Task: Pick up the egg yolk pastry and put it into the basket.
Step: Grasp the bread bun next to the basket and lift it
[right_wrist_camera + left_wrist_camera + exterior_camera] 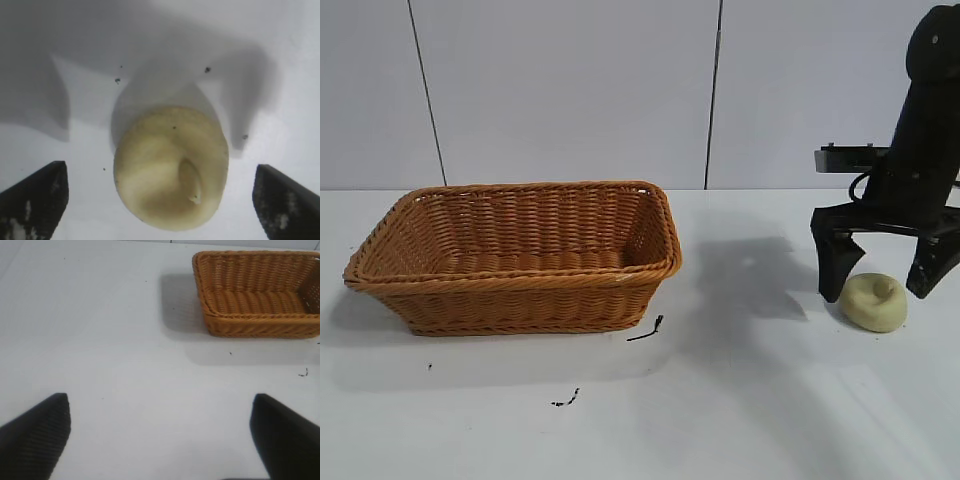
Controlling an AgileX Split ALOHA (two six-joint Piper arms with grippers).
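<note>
Right hand (pixel 882 280) wide open, straddling egg yolk pastry (pixel 875 301), not gripping.

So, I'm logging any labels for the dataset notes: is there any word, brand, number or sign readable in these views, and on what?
None: no readable text in any view.
The basket, the egg yolk pastry, the table and the right pincer are unmarked.
The dark specks on the table are debris, not writing.
</note>
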